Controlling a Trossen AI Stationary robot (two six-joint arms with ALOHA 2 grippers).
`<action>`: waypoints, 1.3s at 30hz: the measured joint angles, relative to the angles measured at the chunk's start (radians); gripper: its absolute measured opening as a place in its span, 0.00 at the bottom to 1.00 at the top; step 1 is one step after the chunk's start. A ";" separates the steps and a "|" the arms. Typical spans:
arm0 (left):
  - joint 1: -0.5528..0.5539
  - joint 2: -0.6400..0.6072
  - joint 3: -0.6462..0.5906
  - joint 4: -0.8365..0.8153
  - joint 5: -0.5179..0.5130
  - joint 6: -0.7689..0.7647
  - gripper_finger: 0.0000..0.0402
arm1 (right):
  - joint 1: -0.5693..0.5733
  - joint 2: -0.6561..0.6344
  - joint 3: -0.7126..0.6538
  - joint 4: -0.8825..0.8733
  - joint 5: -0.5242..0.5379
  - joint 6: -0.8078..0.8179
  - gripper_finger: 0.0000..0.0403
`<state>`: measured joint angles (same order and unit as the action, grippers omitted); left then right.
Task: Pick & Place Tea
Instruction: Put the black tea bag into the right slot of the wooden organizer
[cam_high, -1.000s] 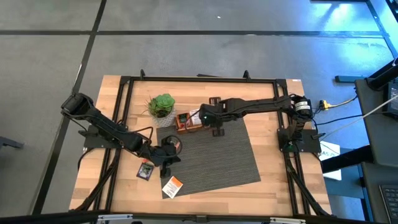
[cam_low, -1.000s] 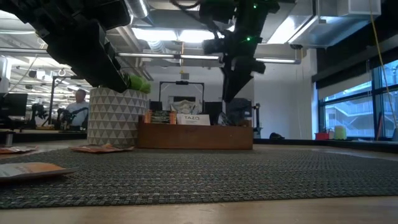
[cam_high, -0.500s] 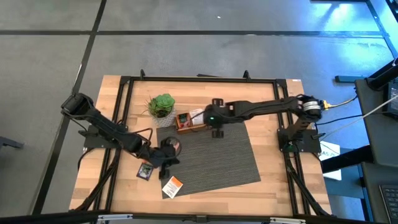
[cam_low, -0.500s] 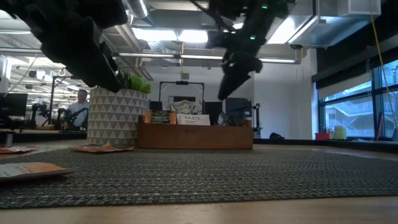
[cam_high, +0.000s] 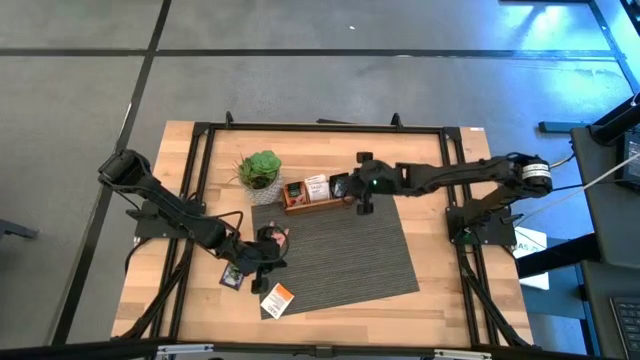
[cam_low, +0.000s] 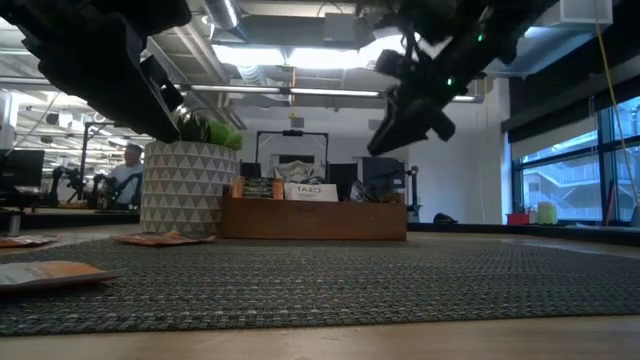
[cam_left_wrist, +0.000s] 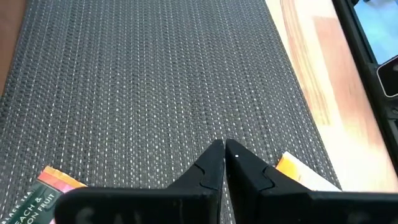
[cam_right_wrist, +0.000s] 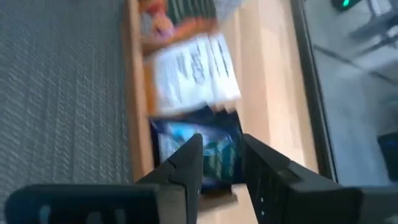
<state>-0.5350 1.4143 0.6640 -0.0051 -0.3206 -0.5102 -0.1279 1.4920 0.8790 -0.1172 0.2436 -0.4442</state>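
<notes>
— What has just changed over the table?

— The right gripper (cam_high: 362, 193) has turned above the wooden tray (cam_high: 303, 207) and now hangs over the tray's right end, its fingers apart with nothing between them; the left gripper (cam_high: 260, 252) has dipped lower at the near-left corner of the woven mat (cam_high: 350, 250), its fingertips pressed together and empty

— And for the job?

— By the look of it the right arm is about to grip the dark blue sachet in the tray; the left arm seems to be lining up on the loose tea sachets, though it would have to open first

— Where is the tea?

— Split; a white sachet (cam_high: 316, 185) and a dark blue sachet (cam_right_wrist: 208, 149) stand in the tray beside orange ones, next to the potted plant (cam_high: 260, 170); three lie loose around the left gripper: an orange-red sachet (cam_high: 276, 236) on the mat's edge, a dark sachet (cam_high: 232, 276) on bare wood, an orange-and-white sachet (cam_high: 277, 297) at the mat's corner

— How do they look?

— Small, flat, squarish printed paper packets, lying flush to the surface; thin edges that may be awkward to pinch
</notes>
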 joint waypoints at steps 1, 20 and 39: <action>0.000 0.000 0.000 0.000 0.000 0.000 0.03 | -0.025 0.005 -0.001 -0.004 -0.034 -0.005 0.27; 0.021 0.000 0.000 0.004 -0.001 0.000 0.03 | -0.231 0.151 0.063 0.060 -0.475 -0.241 0.22; 0.027 0.000 -0.001 0.001 0.001 0.001 0.03 | -0.274 0.191 0.127 -0.066 -0.533 -0.237 0.22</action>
<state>-0.5076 1.4143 0.6632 -0.0039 -0.3193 -0.5097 -0.4023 1.6830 1.0055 -0.1828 -0.2897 -0.6815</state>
